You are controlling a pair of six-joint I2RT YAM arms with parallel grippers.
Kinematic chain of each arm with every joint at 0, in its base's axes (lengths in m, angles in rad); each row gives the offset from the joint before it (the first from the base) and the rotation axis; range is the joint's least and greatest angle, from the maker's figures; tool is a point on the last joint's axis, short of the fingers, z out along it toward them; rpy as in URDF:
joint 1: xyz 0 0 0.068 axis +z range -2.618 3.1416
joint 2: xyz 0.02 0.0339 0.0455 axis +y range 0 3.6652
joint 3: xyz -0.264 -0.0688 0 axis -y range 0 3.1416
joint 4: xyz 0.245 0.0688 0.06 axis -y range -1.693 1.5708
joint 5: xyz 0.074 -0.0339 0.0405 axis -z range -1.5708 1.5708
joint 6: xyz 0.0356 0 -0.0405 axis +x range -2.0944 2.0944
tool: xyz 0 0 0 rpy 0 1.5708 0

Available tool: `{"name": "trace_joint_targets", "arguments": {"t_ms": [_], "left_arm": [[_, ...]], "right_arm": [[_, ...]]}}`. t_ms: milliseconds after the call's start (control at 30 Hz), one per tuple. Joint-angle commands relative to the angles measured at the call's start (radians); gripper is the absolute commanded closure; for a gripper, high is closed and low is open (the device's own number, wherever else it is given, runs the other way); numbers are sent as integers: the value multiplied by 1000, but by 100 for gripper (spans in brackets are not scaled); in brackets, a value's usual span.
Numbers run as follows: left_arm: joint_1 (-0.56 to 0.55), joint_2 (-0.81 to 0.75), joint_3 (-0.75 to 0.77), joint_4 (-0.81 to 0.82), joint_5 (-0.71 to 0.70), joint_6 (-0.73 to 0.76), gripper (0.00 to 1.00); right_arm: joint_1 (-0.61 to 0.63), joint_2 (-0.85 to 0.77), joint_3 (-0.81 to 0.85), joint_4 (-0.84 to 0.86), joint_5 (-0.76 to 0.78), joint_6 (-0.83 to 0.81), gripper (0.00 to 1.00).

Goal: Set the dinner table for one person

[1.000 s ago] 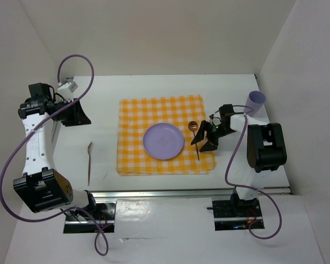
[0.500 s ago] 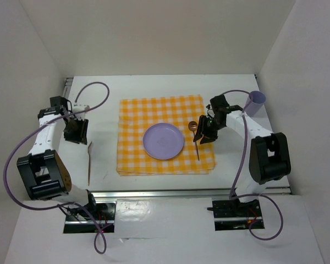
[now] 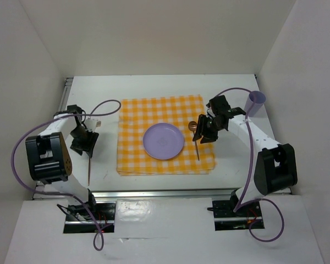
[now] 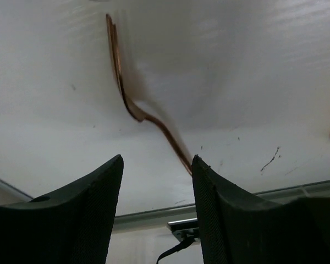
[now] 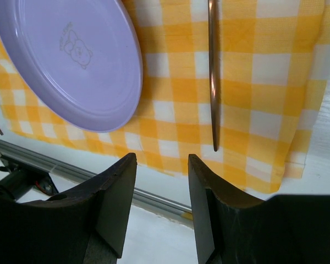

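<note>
The white dinner table (image 3: 154, 88) carries an orange-and-white checked cloth (image 3: 135, 118) with a purple plate (image 3: 163, 141) at its middle. A copper spoon (image 3: 197, 151) lies on the cloth right of the plate. My right gripper (image 3: 202, 133) hovers open over the spoon; in the right wrist view (image 5: 162, 159) the spoon's handle (image 5: 212, 82) and the plate (image 5: 66, 60) lie ahead of the fingers. A copper fork (image 3: 89, 168) lies on the bare table left of the cloth. My left gripper (image 3: 83, 144) is open over its far end, and the fork (image 4: 148, 118) shows just beyond the fingers (image 4: 157, 165).
A purple cup (image 3: 256, 101) stands at the table's far right, near the side wall. White walls close in the table on three sides. A metal rail (image 3: 192, 192) runs along the near edge, also in the left wrist view (image 4: 297, 190).
My left arm has swung in from the far left, bringing its gripper down over the fork. My right gripper has risen slightly over the spoon and turned a little.
</note>
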Motion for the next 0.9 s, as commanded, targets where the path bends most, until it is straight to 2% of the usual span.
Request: {"name": "trace_joint_targets", "arguments": {"t_ms": [0,100,233,333,467,500,633,667,800,867], "left_arm": [[-4,73,50,15,50,-69,40],[-4,94,86,1,77,-78,40],[-22,141,74,12,9,-89,45],[-41,164,38,39,-41,-98,58],[-59,204,6,84,-50,-121,70],[-59,215,-5,96,-65,-135,76],[-59,241,-5,115,-65,-144,90],[-59,250,-5,115,-50,-154,100],[-47,270,21,106,48,-155,100],[-18,270,69,52,175,-155,100]], "right_arm": [[2,1,31,12,6,-17,50],[2,1,31,12,15,-17,50],[2,1,5,23,15,-17,50],[2,-10,-4,32,15,-17,50],[2,-10,-4,32,15,-17,50],[2,-10,5,23,15,-17,50],[2,-28,5,23,25,-17,50],[2,-28,5,14,25,-17,50],[2,-51,5,14,25,-17,50],[2,-51,-4,5,25,-8,50]]}}
